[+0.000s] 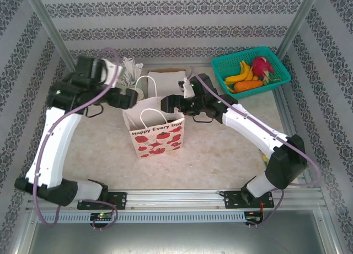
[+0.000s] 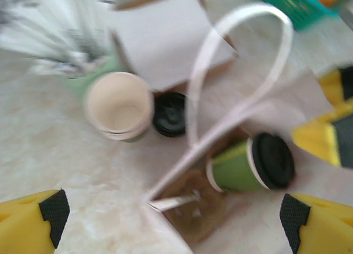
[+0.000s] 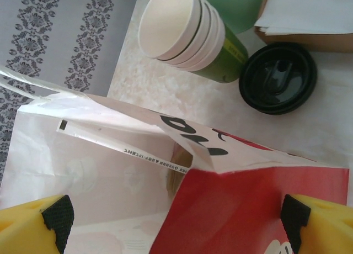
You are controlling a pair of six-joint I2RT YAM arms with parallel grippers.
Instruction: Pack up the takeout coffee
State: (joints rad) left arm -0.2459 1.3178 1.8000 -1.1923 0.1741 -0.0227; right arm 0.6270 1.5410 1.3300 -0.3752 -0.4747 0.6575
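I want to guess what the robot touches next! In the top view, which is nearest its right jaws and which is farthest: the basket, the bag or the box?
1. Bag: right at the right jaws, mid-table.
2. Box: a bit behind them, toward the back.
3. Basket: far off in the back right corner.

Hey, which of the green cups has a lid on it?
The takeout coffee, lying on its side inside the paper bag: a black lid caps it. The stacked green cups outside the bag are open-topped.
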